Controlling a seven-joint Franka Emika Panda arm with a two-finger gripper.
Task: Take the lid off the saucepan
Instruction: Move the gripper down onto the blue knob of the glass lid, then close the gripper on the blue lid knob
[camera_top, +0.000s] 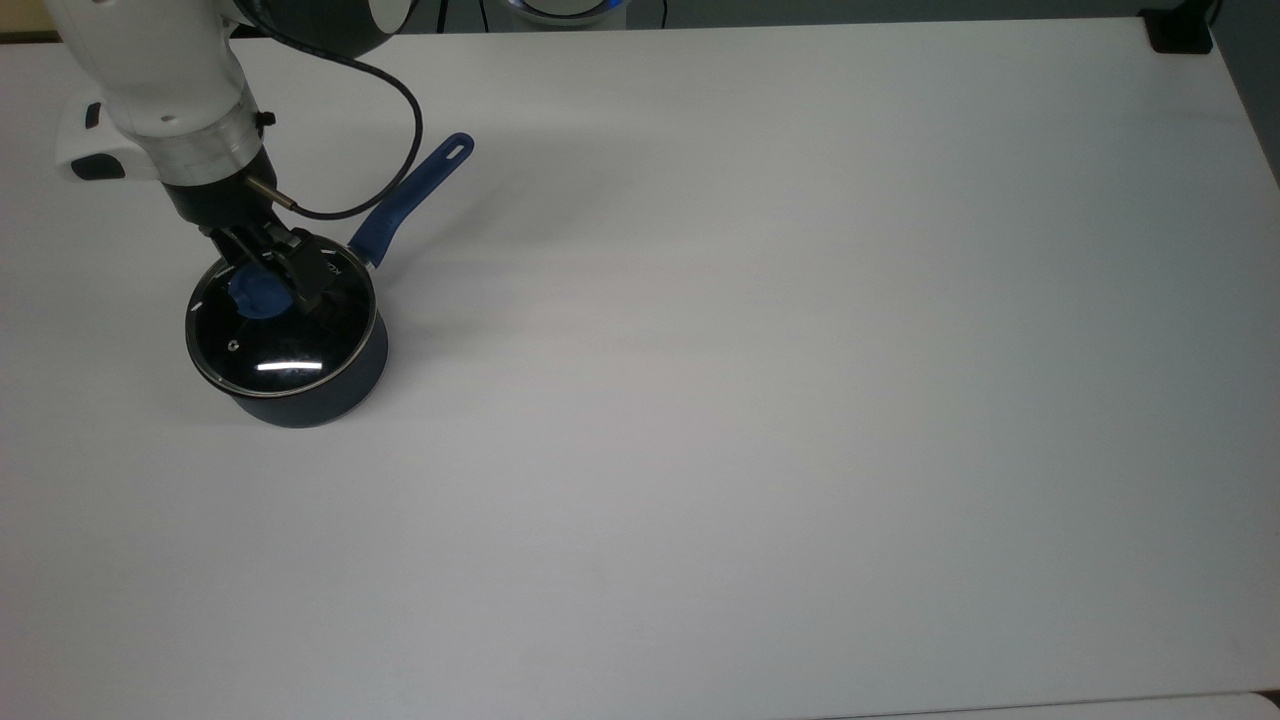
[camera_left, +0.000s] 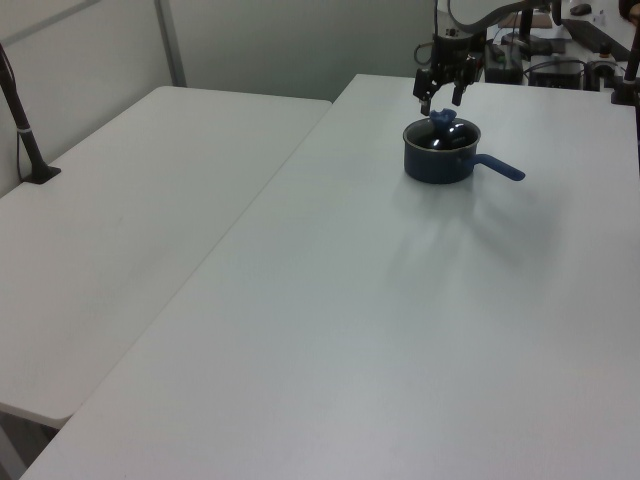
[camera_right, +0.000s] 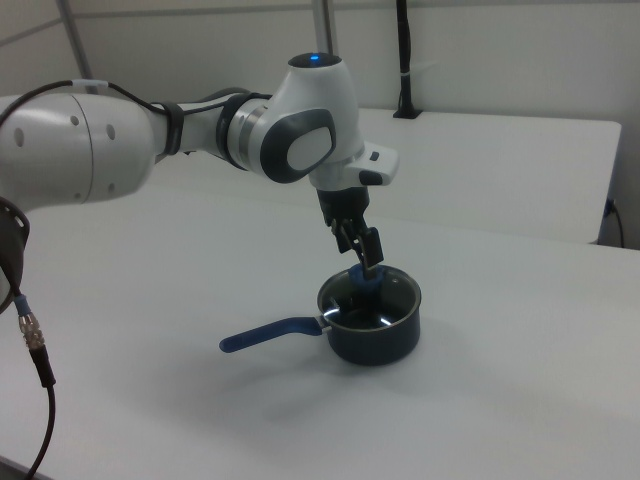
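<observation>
Gripper (camera_left: 441, 98) fingers spread above the lid (camera_top: 283, 335) knob (camera_top: 260, 293) — to be centred, lowered, then closed squarely.

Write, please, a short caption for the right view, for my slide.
Gripper open just above the knob of the lid, which sits on the saucepan.

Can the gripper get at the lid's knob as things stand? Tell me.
Probably yes. The gripper hangs open right above the knob, a finger beside it in the top view. The lid sits on the saucepan and nothing lies between the fingers and knob.
</observation>
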